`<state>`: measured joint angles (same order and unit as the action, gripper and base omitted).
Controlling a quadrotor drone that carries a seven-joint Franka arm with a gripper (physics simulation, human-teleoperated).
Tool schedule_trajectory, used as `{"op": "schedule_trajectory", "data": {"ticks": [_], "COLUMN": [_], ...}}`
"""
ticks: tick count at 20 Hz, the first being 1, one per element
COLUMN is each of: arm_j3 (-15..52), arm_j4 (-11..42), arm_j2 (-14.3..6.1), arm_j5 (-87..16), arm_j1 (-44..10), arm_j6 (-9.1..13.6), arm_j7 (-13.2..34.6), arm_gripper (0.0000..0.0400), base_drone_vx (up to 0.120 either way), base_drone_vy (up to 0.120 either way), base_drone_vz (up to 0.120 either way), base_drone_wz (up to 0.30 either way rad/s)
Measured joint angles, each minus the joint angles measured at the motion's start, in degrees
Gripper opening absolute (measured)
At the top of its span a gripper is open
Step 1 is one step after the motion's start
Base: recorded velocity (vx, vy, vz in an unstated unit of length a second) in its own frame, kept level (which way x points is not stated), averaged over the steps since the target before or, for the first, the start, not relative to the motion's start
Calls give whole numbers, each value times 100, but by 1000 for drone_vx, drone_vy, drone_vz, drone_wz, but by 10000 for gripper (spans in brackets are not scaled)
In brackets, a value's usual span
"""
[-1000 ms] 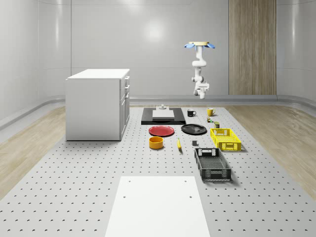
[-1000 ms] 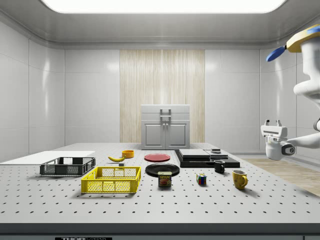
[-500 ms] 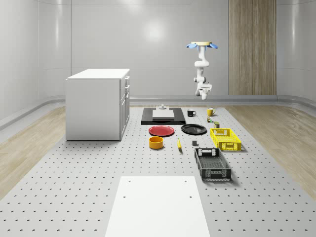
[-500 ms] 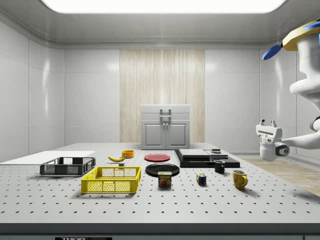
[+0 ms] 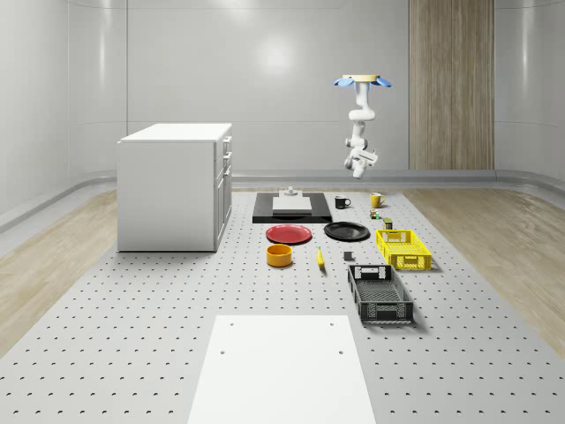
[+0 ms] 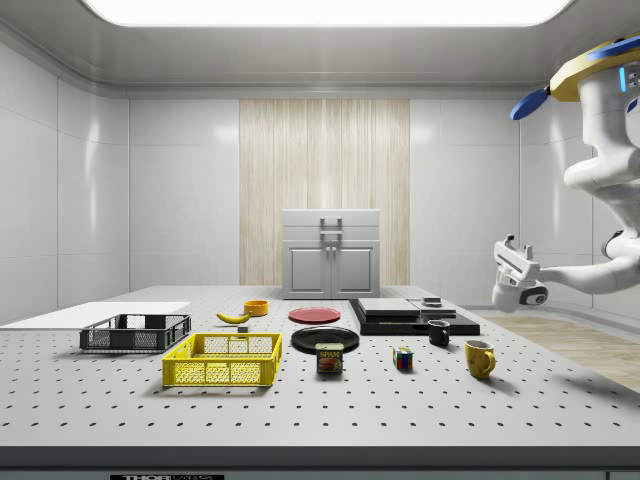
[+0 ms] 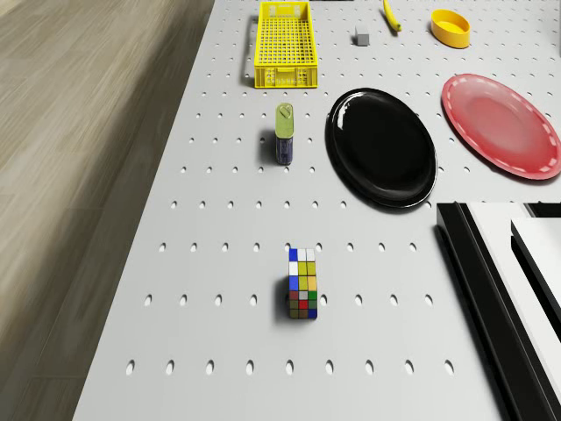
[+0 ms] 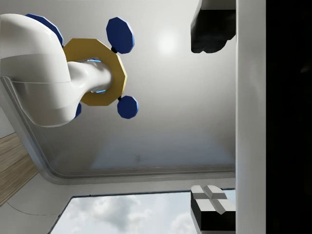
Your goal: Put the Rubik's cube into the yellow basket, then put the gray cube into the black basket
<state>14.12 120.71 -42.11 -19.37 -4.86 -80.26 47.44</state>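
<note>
The Rubik's cube [image 7: 301, 287] is sitting on the perforated tabletop [image 5: 132, 336] near its far edge as the whole-scene view has it, toward the far right corner, with nothing touching it. Just beyond it toward the baskets a small can [image 7: 284, 133] is standing, and the black plate [image 7: 380, 146] is lying beside that can. The yellow basket [image 5: 403, 249] is resting along the tabletop's right edge in the whole-scene view, and the black basket [image 5: 380, 294] is lying nearer the camera on the same side, apart from it. The gray cube [image 7: 360, 38] is sitting between the yellow basket and the banana [image 7: 391, 16], clear of both. A yellow mug [image 6: 479, 358] and a black mug [image 6: 439, 333] are standing close to the far edge, near the Rubik's cube.

The drone [image 5: 359, 81] is hovering high above the far edge of the tabletop, over the mugs' end. Its arm is hanging down and bending back, and the gripper [image 6: 512, 254] is tilting upward in the air, well above the tabletop and holding nothing. In the wrist view the fingers [image 8: 212, 208] are standing wide apart, with the ceiling between them.
</note>
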Motion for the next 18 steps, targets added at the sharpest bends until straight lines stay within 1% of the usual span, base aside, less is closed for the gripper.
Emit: {"op": "schedule_trajectory", "data": {"ticks": [1, 3, 5, 8, 10, 12, 14, 16, 18], "arm_j3": [234, 796, 1469, 2573, 3263, 3855, 4337, 4715, 5003], "arm_j4": [96, 387, 848, 1864, 2622, 3283, 3770, 4087, 4278], "arm_j2": [-24, -92, -197, -420, -589, -752, -906, -1053, -1192], "arm_j5": [-339, -1172, -2216, -4094, -5400, -6584, -7538, -8236, -8710], "arm_j1": [-77, -271, -526, -1053, -1526, -2097, -2723, -3328, -3853], "arm_j6": [-17, -59, -111, -154, -92, 80, 333, 608, 855], "arm_j7": [53, 194, 403, 901, 1361, 1876, 2379, 2820, 3179], "arm_gripper": [400, 400, 400, 400, 400, 400, 400, 400, 400], "base_drone_vx": [120, 120, 120, 120, 120, 120, 120, 120, 120], "base_drone_vy": [0, 0, 0, 0, 0, 0, 0, 0, 0], "base_drone_vz": [0, -120, -120, -120, -120, -120, -120, -120, -120], "base_drone_wz": [0, 0, 0, 0, 0, 0, 0, 0, 0]}}
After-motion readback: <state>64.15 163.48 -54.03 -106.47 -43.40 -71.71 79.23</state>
